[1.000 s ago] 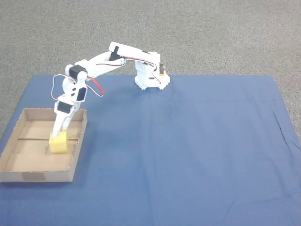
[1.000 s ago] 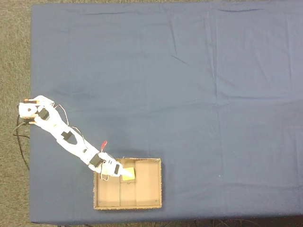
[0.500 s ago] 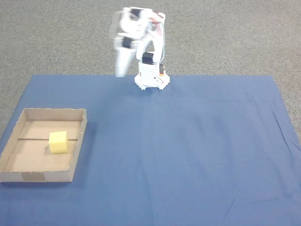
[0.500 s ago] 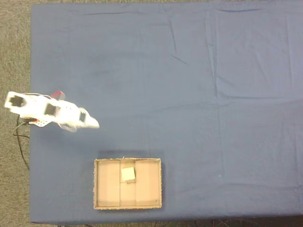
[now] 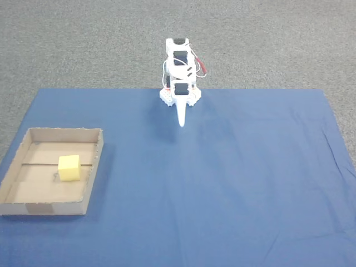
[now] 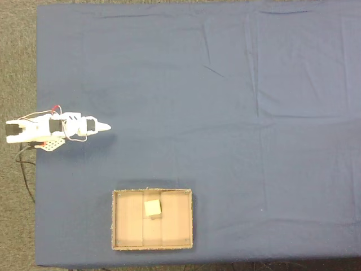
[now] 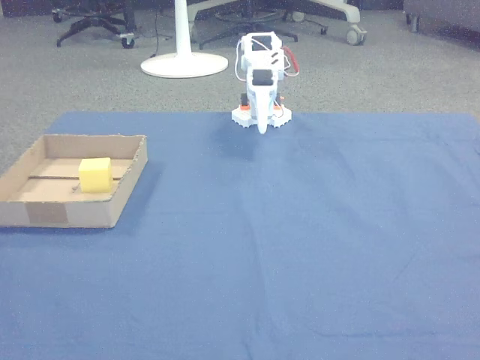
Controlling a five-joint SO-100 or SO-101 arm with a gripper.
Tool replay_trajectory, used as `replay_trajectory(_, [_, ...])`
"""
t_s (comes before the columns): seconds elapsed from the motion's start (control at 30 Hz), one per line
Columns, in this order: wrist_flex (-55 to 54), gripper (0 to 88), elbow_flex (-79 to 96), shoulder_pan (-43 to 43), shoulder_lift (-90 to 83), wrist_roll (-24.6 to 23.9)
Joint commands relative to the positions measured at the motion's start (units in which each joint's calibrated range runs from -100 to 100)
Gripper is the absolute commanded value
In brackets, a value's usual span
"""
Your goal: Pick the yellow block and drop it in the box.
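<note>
Yellow and matte, the yellow block [image 5: 69, 168] sits on the floor of the box [image 5: 92, 174], resting flat just beside the seam line [image 5: 39, 164] that crosses the cardboard; in the fixed view that looks straight down, the yellow block [image 6: 152, 208] lies close to the wall of the box [image 6: 189, 220] that faces the arm, and in the other view the yellow block [image 7: 95, 174] stands inside the box [image 7: 126, 187] nearer its far wall. A grey tape patch [image 5: 39, 209] marks the near wall of the tray. The box rests near one corner of a blue cloth [image 5: 233, 183] that covers the desk, with grey carpet [image 5: 278, 44] around it. The white arm [image 5: 179, 67] is folded up over its base at the cloth's far edge, well apart from the box, and nothing is in its grip. Its claw [image 5: 181, 121] points down toward the cloth as one narrow white taper; in the fixed view from above the claw [image 6: 104, 127] reaches a little way over the cloth from the base. The fingers look pressed together, clenched on nothing, though the picture is too coarse to show a gap clearly. In the other view, the claw [image 7: 262, 126] hangs in front of the base, and a white pedestal foot [image 7: 184, 65] and chair legs [image 7: 90, 28] stand on the carpet behind.
</note>
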Motion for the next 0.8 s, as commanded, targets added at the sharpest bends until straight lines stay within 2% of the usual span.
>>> replay_trajectory(0.0, [0.7, 0.2, 1.7, -1.3, -0.7, 0.0])
replay_trajectory(0.63, [0.7, 0.2, 1.7, 0.8, -0.7, -2.1])
replay_trajectory(0.67, [0.7, 0.6, 1.7, 1.0, -0.7, -2.4])
replay_trajectory(0.7, [0.7, 4.9, 1.7, 2.1, -0.7, -3.2])
replay_trajectory(0.77, [0.8, 0.3, 1.7, 3.4, -0.7, -4.1])
